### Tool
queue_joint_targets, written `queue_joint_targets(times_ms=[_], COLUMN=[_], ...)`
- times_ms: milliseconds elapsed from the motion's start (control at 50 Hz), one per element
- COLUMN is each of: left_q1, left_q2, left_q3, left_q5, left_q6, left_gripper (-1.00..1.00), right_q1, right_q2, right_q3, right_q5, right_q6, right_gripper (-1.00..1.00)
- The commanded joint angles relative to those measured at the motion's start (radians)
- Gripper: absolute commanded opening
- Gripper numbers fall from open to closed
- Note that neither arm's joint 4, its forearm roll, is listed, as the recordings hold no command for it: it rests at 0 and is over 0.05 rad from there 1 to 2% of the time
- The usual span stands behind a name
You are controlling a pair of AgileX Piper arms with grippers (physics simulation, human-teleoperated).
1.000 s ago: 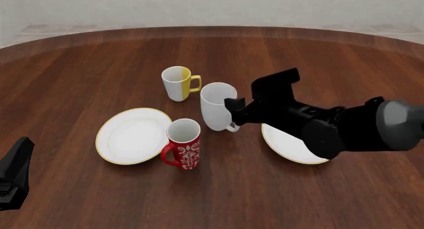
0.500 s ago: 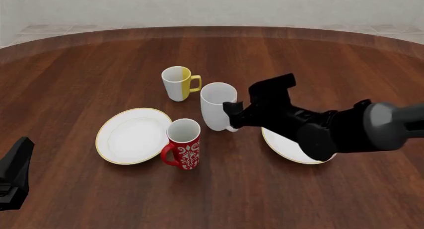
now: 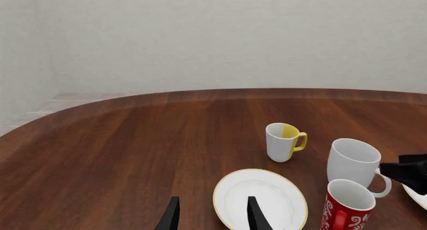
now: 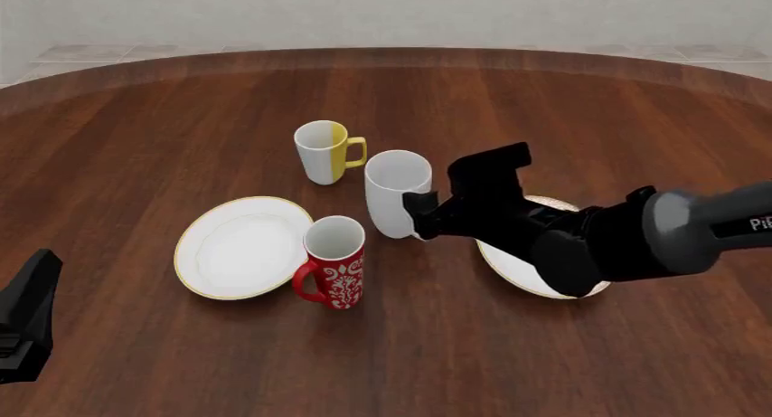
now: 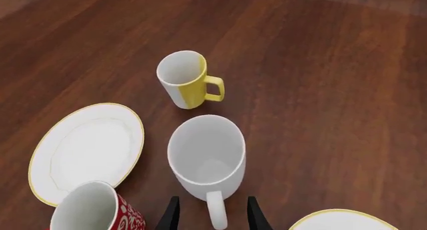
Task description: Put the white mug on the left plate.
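The white mug (image 4: 397,193) stands upright mid-table, its handle toward my right arm. In the right wrist view the mug (image 5: 206,156) is just ahead, and my right gripper (image 5: 212,210) is open with a finger on each side of the handle (image 5: 216,216), not closed on it. In the front view the right gripper (image 4: 418,218) sits at the mug's lower right side. The left plate (image 4: 239,247) lies empty left of the mugs. My left gripper (image 3: 212,210) is open and empty, pointing at the left plate (image 3: 261,199) from the table's near left.
A red patterned mug (image 4: 334,261) stands at the left plate's right edge, just in front of the white mug. A half-yellow mug (image 4: 324,151) stands behind. The right plate (image 4: 519,263) lies partly under my right arm. The left arm (image 4: 27,316) shows at the lower left.
My right gripper has slid lower and to the left, closing in on the white mug's handle. The mugs, the plates and the left arm have not moved.
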Motion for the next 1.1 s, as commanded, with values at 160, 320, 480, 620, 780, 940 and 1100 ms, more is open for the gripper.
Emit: queue_joint_targets(times_ms=[160,320,480,620,780,940,1100], left_q1=[0.0,0.0,0.0,0.0,0.0,0.0,0.0], left_q2=[0.0,0.0,0.0,0.0,0.0,0.0,0.0], left_q3=[0.0,0.0,0.0,0.0,0.0,0.0,0.0], left_q5=[0.0,0.0,0.0,0.0,0.0,0.0,0.0], left_q6=[0.0,0.0,0.0,0.0,0.0,0.0,0.0], left_gripper=[1.0,1.0,1.0,1.0,1.0,1.0,1.0], right_q1=[0.004,0.004,0.004,0.003,0.002,0.005,0.005], right_q2=[0.035,0.04,0.046,0.055,0.065,0.077,0.085], right_q3=[-0.006,-0.004,-0.006,-0.005,-0.006,-0.011,-0.007], right_q5=[-0.018,-0.025,-0.026,-0.034,-0.04,-0.043,-0.054], right_q6=[0.012,0.016,0.019,0.019,0.022,0.027,0.032], right_gripper=[1.0,1.0,1.0,1.0,1.0,1.0,1.0])
